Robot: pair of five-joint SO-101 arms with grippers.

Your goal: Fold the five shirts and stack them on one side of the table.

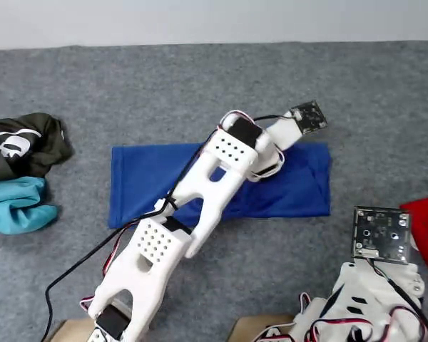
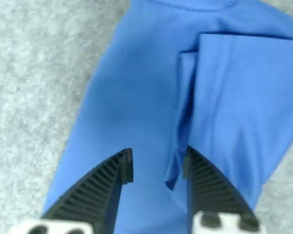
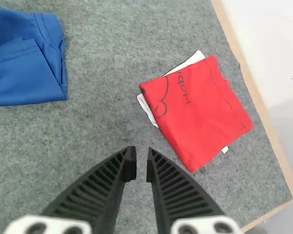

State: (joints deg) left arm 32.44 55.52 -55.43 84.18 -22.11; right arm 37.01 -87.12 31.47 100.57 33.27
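Left end effector point(image 2: 156, 168) is held apart over the partly folded blue fabric shirt point(image 2: 136, 97).
Right end effector point(image 3: 141, 165), nearly together, is kept beside the folded red shirt point(image 3: 200, 117).

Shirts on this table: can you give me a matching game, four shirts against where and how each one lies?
1 blue shirt
2 red shirt
3 teal shirt
4 dark shirt

A folded, near the right edge
B partly folded mid-table, under the left pincer
C bunched at the left edge, plain
D bunched at the left edge, with a white print

Pairs: 1-B, 2-A, 3-C, 4-D
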